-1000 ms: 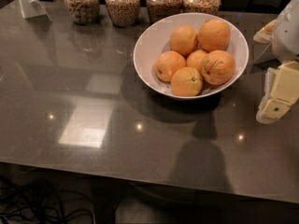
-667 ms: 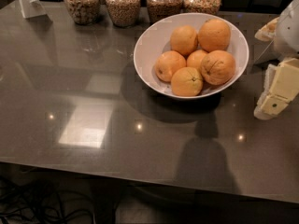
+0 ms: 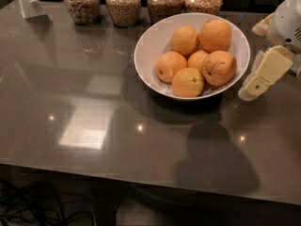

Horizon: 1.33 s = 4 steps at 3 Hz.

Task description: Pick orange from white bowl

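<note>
the gripper (image 3: pixel 249 89) hangs empty above the desk (image 3: pixel 94 126) just right of the white bowl (image 3: pixel 149 46), fully open, while the orange (image 3: pixel 219 68) lies untouched at the bowl's right side among five other oranges (image 3: pixel 188 82), so reach, grasp and lift all remain.

Gripper (image 3: pixel 251 86) just R of white bowl (image 3: pixel 146 51) w/ 6 oranges (image 3: pixel 185 40), creased orange (image 3: pixel 219 68) nearest.

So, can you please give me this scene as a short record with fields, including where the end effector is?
table: dark, glossy
bowl: white, on the table, toward the back right
orange: creased skin, right side of the bowl, against its neighbours
other oranges: five, same bowl
end effector: right of the bowl, outside the rim, not touching the orange
jars: four, behind the bowl
task state: orange not yet picked
</note>
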Tool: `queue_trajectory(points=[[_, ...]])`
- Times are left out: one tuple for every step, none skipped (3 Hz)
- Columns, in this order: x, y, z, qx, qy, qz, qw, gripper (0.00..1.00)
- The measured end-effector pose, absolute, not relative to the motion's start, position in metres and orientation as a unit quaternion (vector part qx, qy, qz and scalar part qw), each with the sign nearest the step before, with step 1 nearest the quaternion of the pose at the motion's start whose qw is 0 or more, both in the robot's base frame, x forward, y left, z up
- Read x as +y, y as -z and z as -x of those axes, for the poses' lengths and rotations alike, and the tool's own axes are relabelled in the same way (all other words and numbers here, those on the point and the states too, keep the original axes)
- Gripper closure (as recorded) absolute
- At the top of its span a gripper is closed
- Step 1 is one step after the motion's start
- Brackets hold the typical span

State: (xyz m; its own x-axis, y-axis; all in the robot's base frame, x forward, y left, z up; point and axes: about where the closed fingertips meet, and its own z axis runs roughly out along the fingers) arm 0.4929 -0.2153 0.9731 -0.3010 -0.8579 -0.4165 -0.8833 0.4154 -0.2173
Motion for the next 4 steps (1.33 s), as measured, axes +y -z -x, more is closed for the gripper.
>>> queue_trajectory(points=[[-0.203,-0.972,-0.513,0.814,-0.020,0.519,0.260,0.00],[-0.194,-0.964,-0.531,0.819,-0.009,0.506,0.270,0.00],[-0.190,-0.951,-0.545,0.821,0.002,0.502,0.272,0.13],[-0.193,-0.937,-0.557,0.822,0.008,0.500,0.273,0.23]])
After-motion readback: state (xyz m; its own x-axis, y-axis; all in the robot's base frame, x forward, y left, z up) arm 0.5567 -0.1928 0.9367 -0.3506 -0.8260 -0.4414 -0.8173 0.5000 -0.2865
